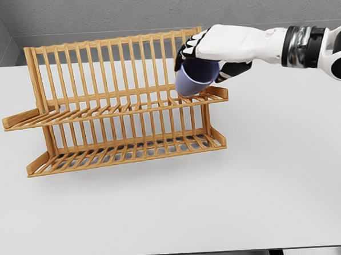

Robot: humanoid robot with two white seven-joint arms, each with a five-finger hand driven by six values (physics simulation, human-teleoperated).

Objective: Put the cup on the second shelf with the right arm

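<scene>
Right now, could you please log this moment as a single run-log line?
right hand: shut on cup | cup: tilted, over right end of rack's upper shelf | contact: unclear | left arm: not in view

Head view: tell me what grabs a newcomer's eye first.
A two-tier wooden slatted dish rack stands on the white table, left of centre. At its upper right end, the white right hand grips a lavender-blue cup, tilted, over the upper shelf.
</scene>
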